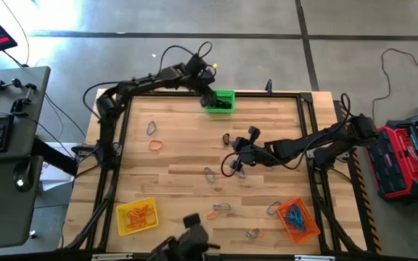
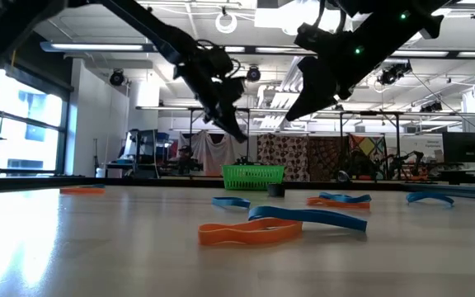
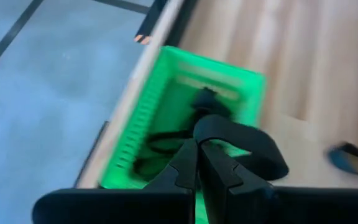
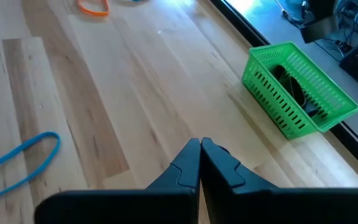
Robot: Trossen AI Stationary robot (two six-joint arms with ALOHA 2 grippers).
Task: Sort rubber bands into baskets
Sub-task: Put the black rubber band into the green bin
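Pale wooden planks make up the tabletop [image 1: 187, 163] I work over, framed by a dark rail, with grey floor around it.

Starting at the left, the small yellow plastic mesh basket [image 1: 136, 215] sits at the near left corner with orange loops in it, well apart from both of my grippers. Farther back on that side lie a thin orange rubber band [image 1: 155, 145] and a grey one [image 1: 151, 128] on the bare wood.

My left gripper [image 3: 198, 163] hangs over the small green rectangular mesh basket [image 3: 178, 121] at the far edge of the table; its fingers [image 3: 182, 167] are pressed together with a black rubber band between them, and black rubber bands [image 3: 166, 142] lie in the basket right under the tips.

My right gripper [image 4: 200, 156] is over the middle of the table, fingers [image 4: 188, 163] closed against each other and empty. Ahead of it stands that green basket, and off to one side of the fingers a thin blue rubber band [image 4: 18, 163] lies flat on the planks. A small black band [image 1: 226, 138] rests between my two grippers.

Nearer the front edge, loose blue and orange bands [image 1: 220, 209] are scattered, touching one another. At the near right corner the small orange mesh basket [image 1: 297, 220] holds blue bands, well apart from my right fingers.
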